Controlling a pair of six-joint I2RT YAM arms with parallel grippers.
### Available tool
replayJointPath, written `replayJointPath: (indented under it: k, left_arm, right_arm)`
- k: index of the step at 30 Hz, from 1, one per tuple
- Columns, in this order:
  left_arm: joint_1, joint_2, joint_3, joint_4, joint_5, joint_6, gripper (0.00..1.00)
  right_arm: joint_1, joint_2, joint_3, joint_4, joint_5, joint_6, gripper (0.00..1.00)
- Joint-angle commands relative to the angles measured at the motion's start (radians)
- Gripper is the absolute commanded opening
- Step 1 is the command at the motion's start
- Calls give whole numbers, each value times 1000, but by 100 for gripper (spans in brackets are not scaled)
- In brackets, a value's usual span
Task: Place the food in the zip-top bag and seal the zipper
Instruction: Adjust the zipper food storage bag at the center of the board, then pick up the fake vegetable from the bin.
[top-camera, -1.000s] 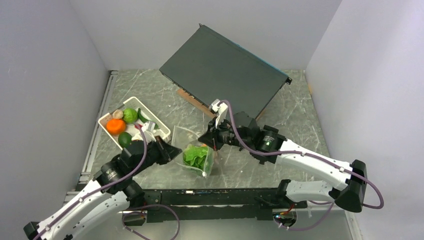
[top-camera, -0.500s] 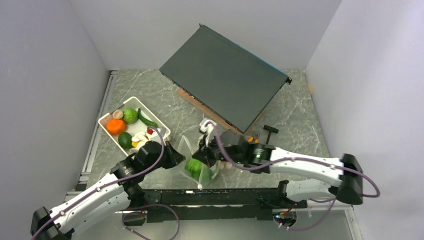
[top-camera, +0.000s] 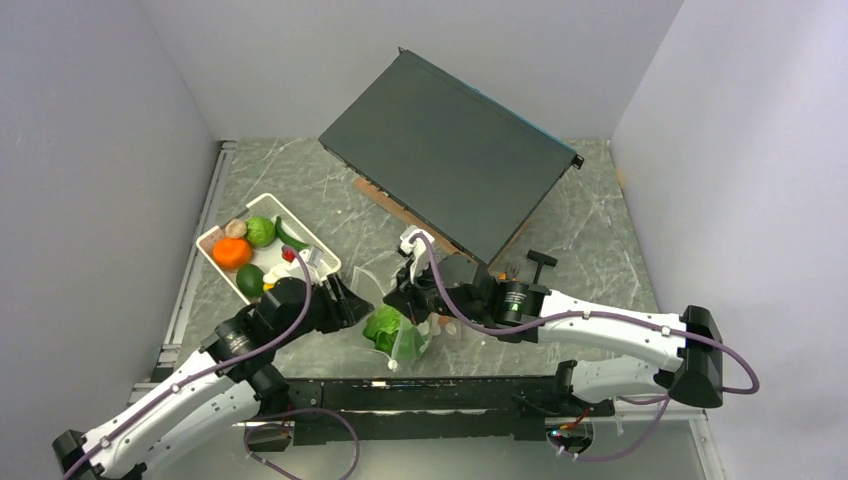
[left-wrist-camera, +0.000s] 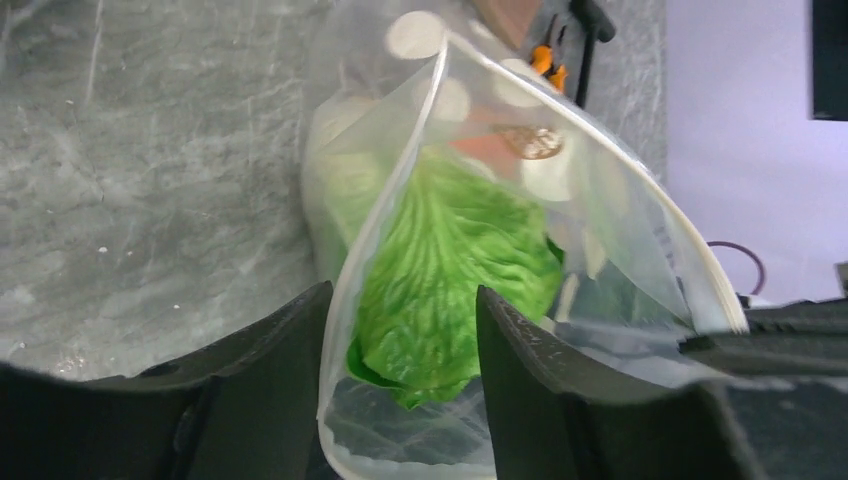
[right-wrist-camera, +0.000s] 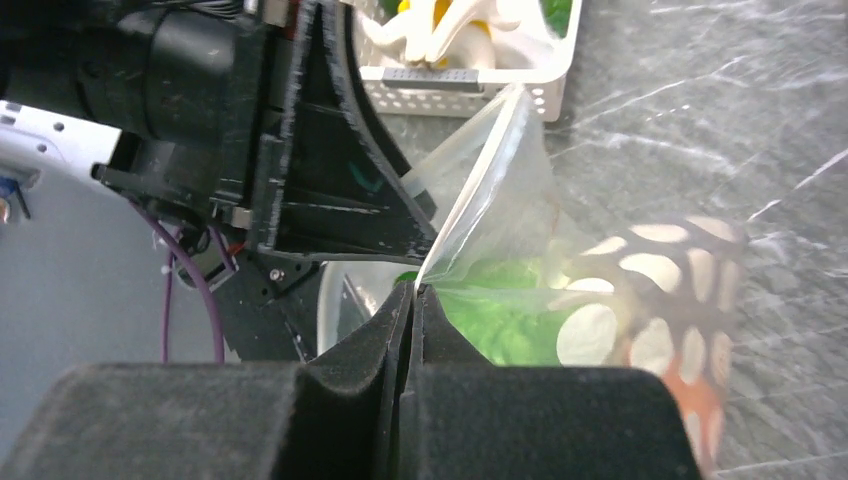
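Plastic film, clear and printed with white dots, forms the polka-dot zip-top bag (top-camera: 410, 344), which stands open-mouthed on the grey marbled tabletop (top-camera: 600, 230). It is near the front edge, between the two end effectors. A leafy green lettuce piece (left-wrist-camera: 450, 270) sits low inside the bag.

The right end effector (right-wrist-camera: 413, 292) has its black fingers pressed together. It appears to pinch the bag's rim at the tips, though the film there is thin and hard to make out. The left end effector (left-wrist-camera: 400, 370) stands with its fingers apart. The thin whitish zipper strip (left-wrist-camera: 650, 180) along the bag's mouth runs down between them, and neither finger clearly touches it.

To the left of the bag, the white perforated basket (top-camera: 325, 262) rests on the tabletop with other produce in it:
- an orange (top-camera: 231, 253)
- a round light-green fruit (top-camera: 261, 231)
- a darker green fruit (top-camera: 250, 280)
- a slim dark-green cucumber (top-camera: 290, 237)
- a pale mushroom (top-camera: 235, 228)

A dark grey flat rectangular case (top-camera: 450, 155) lies at an angle on the far side of the tabletop, well apart from the bag.
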Motion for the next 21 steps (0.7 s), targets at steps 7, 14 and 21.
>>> replayJointPath:
  k: [7,14,21]
  left_arm:
    - [3,-26,265,-236,-108,251,87]
    - [30,177,561,-444,-293,456,95]
    - [430,252,678,-358,-135,693,96]
  right_arm:
    - [-21,-71,-15,70,100,17,0]
    - [-42,-78,-20,59,95,21,0]
    - [-44,-95,-17,43,101,23,0]
